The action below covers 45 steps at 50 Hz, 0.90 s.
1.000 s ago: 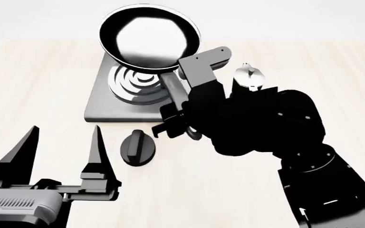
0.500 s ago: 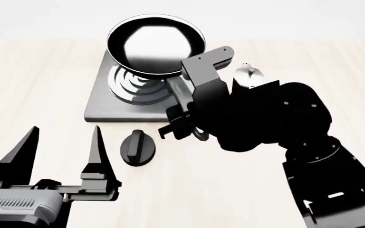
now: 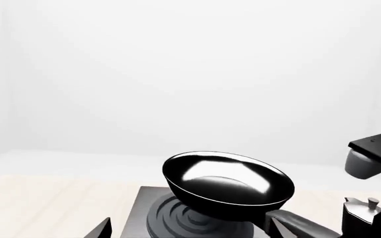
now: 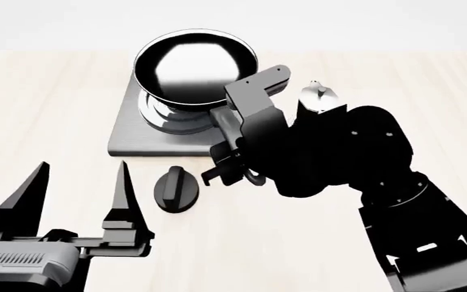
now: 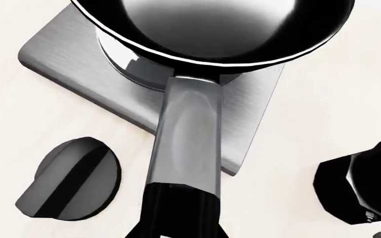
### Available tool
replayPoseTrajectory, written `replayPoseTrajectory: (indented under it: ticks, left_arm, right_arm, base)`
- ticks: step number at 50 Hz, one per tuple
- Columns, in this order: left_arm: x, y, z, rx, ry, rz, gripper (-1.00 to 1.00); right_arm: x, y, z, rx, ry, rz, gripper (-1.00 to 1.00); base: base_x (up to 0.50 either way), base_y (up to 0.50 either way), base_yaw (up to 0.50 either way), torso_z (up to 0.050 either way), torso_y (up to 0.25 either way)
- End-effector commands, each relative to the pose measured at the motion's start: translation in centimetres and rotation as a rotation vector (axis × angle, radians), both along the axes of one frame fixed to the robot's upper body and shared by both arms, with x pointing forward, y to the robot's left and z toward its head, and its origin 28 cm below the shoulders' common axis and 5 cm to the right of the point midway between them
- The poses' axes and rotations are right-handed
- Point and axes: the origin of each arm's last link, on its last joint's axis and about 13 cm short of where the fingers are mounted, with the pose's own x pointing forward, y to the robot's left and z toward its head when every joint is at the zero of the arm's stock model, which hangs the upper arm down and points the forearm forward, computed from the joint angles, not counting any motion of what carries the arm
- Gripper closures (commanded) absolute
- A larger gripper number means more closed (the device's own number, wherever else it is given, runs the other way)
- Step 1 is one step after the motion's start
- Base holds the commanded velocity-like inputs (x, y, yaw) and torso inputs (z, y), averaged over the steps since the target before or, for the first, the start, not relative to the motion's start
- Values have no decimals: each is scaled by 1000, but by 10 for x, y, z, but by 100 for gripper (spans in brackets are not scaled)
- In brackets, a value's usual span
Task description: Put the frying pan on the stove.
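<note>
Pale wood surface (image 4: 47, 109): pan (image 4: 194, 64) over stove (image 4: 132, 135).
Right jaws (image 4: 231, 152) grip pan handle; knob (image 4: 176, 190) beside them; left jaws (image 4: 79, 191) wide, empty.

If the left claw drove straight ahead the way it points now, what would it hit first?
Probably the stove, at its near edge. The open left claw points up the table toward it, the knob lying just to the side. Depth is uncertain.

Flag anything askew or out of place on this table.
Only the frying pan looks off: it sits tilted over the stove, not flat on the rings, its handle in the right gripper. Nothing spilled or damaged.
</note>
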Motion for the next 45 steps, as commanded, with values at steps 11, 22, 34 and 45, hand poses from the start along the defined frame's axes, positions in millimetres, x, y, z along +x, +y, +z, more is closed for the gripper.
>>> replayPoseTrajectory:
  ticks: [11,22,34,45]
  left_arm:
    - [-1,1,1,-3,-2,4,-100]
    - [-1,1,1,-2,-3,5,-100]
    - [-1,2,2,-5,-3,8,-100]
    - [-1,3,2,-5,-4,10,-100]
  right_arm:
    - [1,7,3,-25,-65,21,100]
    - [8,7,-2,-18,-58,9,100]
    - [18,8,-10,-11,-39,-5,100]
    - [19,12,-17,-32,-34,10,100]
  base:
    - [0,0,0,1,2]
    - [0,0,0,0,2]
    - [0,0,0,1,3]
    - [0,0,0,0,2]
